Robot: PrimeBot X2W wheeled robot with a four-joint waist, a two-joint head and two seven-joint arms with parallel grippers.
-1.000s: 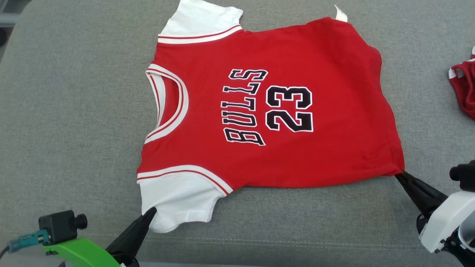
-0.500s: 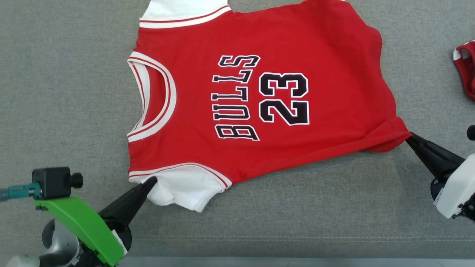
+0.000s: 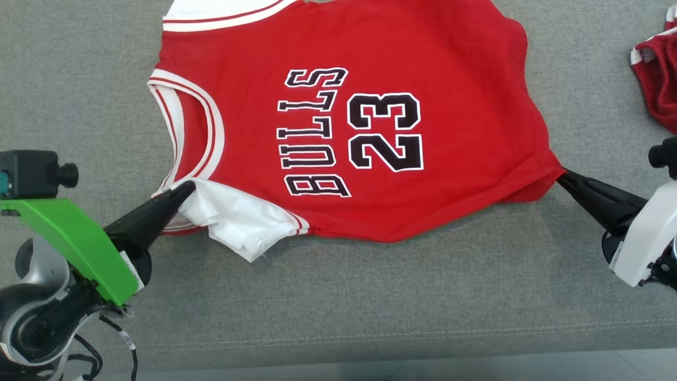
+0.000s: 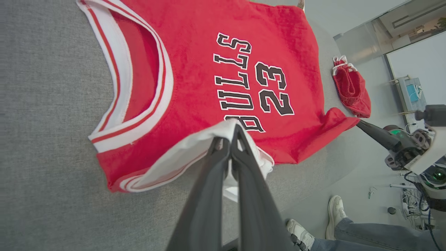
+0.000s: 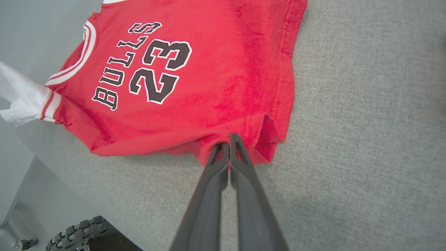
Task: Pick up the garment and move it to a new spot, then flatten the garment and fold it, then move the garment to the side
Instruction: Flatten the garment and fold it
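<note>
The grey padded surface (image 3: 79,95) took up most of the head view. The garment (image 3: 449,106), a red jersey with white sleeves and black lettering reading BULLS 23, lay spread face up across its far middle. Its neck opening pointed toward the robot's left and its hem toward the right. The far part of the garment lay flat. The near edge, stretched between the two arms, was lifted a little and cast a shadow on the padding. A second, smaller red piece of clothing (image 3: 656,84) lay bunched at the right edge of the surface, well apart from the garment.

The left gripper (image 3: 183,189) reached in from the lower left, with its green housing (image 3: 74,238) and a small black camera (image 3: 31,173) behind it. Its two dark fingers were pressed together on the near white sleeve (image 3: 238,219), which was pulled up and folded over the red shoulder, just beside the lower end of the collar (image 3: 211,132). The right gripper (image 3: 561,178) came in from the right, its fingers likewise pinched tight on the near hem corner (image 3: 534,182). The cloth there puckered into small folds around the fingertips.

In the left wrist view a person's shoes (image 4: 335,211) stood on the floor beyond the surface's edge.
</note>
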